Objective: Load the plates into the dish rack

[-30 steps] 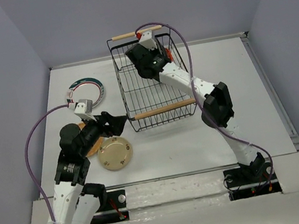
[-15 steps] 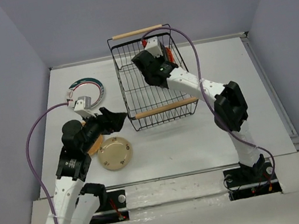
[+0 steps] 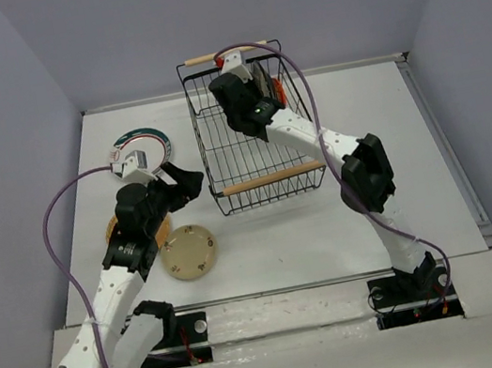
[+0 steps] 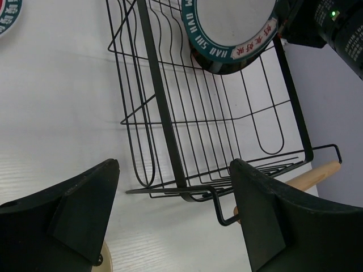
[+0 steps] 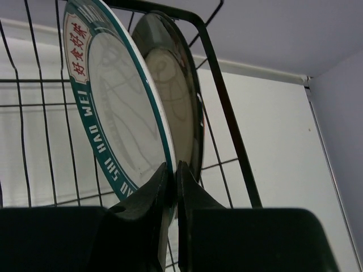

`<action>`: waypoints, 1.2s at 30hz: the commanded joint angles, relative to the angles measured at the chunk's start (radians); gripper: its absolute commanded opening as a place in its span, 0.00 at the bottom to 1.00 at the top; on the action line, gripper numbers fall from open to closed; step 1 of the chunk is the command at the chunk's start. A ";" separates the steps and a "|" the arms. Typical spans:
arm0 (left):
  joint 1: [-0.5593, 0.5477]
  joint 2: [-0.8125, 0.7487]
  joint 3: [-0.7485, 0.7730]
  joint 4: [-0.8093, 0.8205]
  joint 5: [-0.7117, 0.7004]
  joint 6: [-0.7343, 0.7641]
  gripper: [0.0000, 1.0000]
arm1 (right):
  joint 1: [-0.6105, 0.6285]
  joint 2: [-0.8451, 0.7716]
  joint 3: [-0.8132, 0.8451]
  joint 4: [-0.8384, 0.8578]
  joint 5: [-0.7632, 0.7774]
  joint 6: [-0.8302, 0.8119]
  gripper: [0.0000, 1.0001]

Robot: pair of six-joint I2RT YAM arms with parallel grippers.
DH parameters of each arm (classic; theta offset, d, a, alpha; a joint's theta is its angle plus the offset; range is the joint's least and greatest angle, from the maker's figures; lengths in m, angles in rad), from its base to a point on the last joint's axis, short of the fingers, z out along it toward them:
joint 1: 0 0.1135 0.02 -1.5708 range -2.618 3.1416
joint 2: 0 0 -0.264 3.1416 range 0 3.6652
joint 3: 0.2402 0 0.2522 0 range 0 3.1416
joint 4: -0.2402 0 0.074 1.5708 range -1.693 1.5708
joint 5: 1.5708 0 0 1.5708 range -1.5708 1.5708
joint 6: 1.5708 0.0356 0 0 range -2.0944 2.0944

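Note:
The dish rack [image 3: 251, 159] is a black wire basket with wooden handles, standing at mid-table. My right gripper [image 3: 245, 98] reaches into its far right end. There it is shut on the rim of a white, teal-rimmed plate [image 5: 113, 107] held on edge. A black-rimmed plate [image 5: 173, 79] stands just behind it, and an orange plate [image 3: 279, 90] leans beyond. My left gripper [image 3: 184, 183] hangs open and empty at the rack's near left corner [image 4: 170, 187]. On the table lie a second teal-rimmed plate [image 3: 140, 150], a cream speckled plate [image 3: 189, 251] and a tan plate [image 3: 116, 231] partly under the left arm.
The rack's near wooden handle [image 3: 269, 180] lies just right of the left gripper. Grey walls close the table on three sides. Bare white tabletop [image 3: 392, 149] stretches right of the rack and in front of it.
The left gripper moved away from the cream plate slightly back along the rack's left side. The right gripper rose slightly with the teal-rimmed plate inside the rack.

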 commanded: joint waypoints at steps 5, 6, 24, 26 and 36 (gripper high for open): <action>-0.049 0.095 0.039 0.113 -0.049 -0.007 0.89 | 0.009 0.139 0.247 0.149 0.097 -0.138 0.07; -0.055 0.127 0.042 0.113 -0.046 -0.004 0.88 | 0.009 0.139 0.244 0.152 0.100 -0.138 0.07; -0.247 0.219 0.001 0.184 -0.084 -0.039 0.11 | -0.029 -0.045 -0.096 0.177 0.079 0.005 0.07; -0.261 0.179 -0.017 0.164 -0.086 -0.042 0.06 | -0.038 -0.078 -0.144 0.178 0.079 0.037 0.07; -0.431 0.075 -0.045 0.149 -0.121 -0.142 0.06 | -0.047 -0.128 -0.189 0.205 0.041 0.020 0.07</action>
